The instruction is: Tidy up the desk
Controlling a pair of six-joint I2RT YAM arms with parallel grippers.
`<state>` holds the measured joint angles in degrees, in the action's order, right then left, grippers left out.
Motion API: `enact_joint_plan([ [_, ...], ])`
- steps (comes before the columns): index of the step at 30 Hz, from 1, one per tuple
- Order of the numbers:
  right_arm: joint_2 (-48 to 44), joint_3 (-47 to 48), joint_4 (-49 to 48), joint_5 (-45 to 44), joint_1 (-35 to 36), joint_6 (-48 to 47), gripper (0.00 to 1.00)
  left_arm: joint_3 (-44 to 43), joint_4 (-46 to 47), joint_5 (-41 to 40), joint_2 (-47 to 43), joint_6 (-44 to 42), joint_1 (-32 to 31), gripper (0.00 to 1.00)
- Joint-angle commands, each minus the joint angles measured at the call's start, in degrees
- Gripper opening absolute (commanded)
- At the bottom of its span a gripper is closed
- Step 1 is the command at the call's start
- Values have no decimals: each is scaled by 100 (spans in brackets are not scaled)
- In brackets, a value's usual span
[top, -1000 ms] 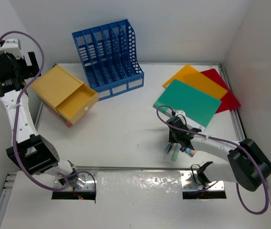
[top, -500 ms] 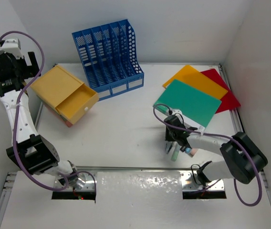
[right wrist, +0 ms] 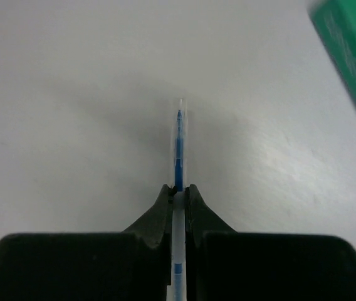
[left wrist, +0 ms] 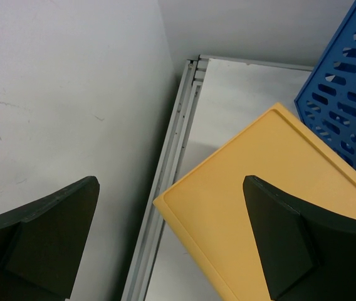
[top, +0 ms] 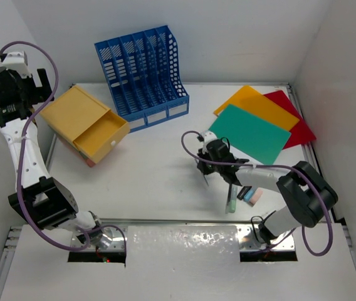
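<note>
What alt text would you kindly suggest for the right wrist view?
The right gripper is shut on a thin clear pen with blue ink, its tip pointing away over the white desk. A blurred green item cuts across the upper right corner.

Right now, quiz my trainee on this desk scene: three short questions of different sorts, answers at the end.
1. True or false: the right hand is shut on a thin clear pen with blue ink.
2. Which flat plastic folder lies on top of the three overlapping ones? A. green folder B. orange folder C. red folder
3. Short answer: which hand hangs open above the yellow plastic drawer box?
Key: 1 true; 2 A; 3 the left hand.
</note>
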<state>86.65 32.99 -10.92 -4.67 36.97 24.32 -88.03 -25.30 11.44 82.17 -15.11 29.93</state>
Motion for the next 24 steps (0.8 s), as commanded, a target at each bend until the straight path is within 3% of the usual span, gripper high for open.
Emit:
enact_joint_plan([
  [1, -350, 646, -1524, 949, 134, -1077, 0, -109, 113, 112, -87, 8, -40, 100],
  [5, -193, 1691, -2589, 1784, 591, -2401, 0, -109, 78, 183, -35, 44, -40, 100],
  [8, 377, 2689, -3231, 1846, 952, -3045, 0, -118, 43, 157, 18, -9, -49, 100],
  [16, 2873, 5950, -4462, 3154, 1137, -2002, 0, 171, -10, 121, 176, -185, -49, 100],
  [21, 4139, 7088, -4586, 3288, 1427, -2360, 0, 391, 34, 306, 238, -220, -84, 99],
  [24, 4746, 8079, -4122, 3419, 1558, -2579, 0, 497, 78, 324, 256, -220, -119, 99],
])
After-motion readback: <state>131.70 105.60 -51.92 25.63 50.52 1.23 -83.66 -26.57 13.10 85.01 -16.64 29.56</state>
